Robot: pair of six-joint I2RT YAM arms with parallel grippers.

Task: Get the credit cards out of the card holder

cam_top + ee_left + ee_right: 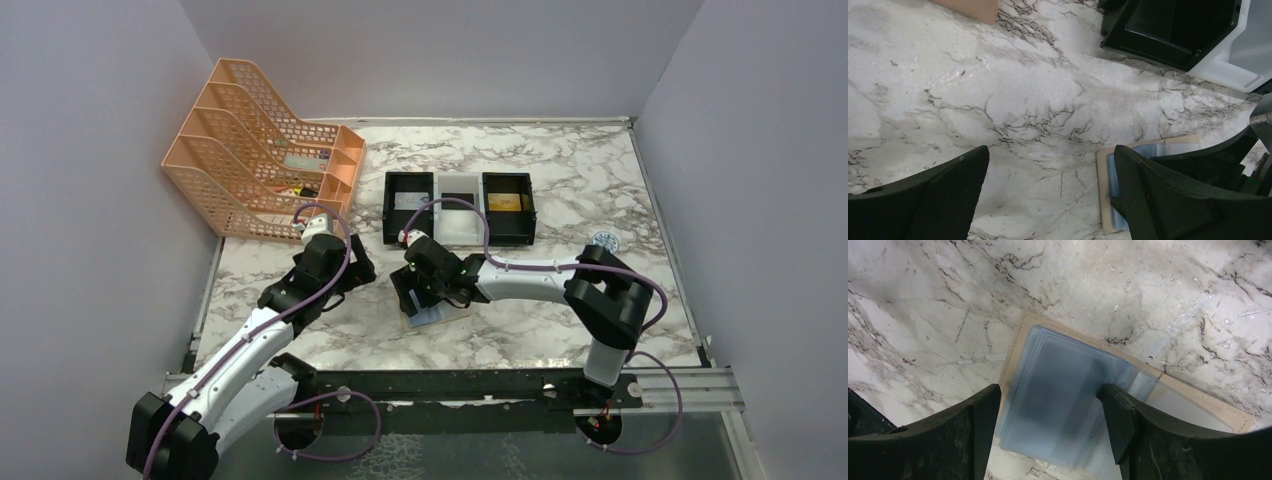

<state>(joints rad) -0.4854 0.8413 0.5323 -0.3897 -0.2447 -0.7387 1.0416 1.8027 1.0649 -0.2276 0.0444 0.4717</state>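
The card holder (437, 316) lies opened flat on the marble table, tan outside with a stack of grey-blue clear sleeves (1058, 365) inside. A blurred dark patch shows through the sleeves; I cannot tell whether it is a credit card. My right gripper (1048, 400) hovers right over the holder, open, its fingers astride the sleeve stack. Just left of the holder, my left gripper (1050, 165) is wide open over bare marble, its right finger clear of the holder's tan edge (1104, 190). Seen from above, the two grippers (362, 270) (415, 290) stand close together.
Behind the holder stand three trays in a row: black (390, 210), white (458, 235), black (528, 210), each with a flat card-like item inside. An orange file rack (250, 160) fills the back left. A small round disc (606, 240) lies at the right.
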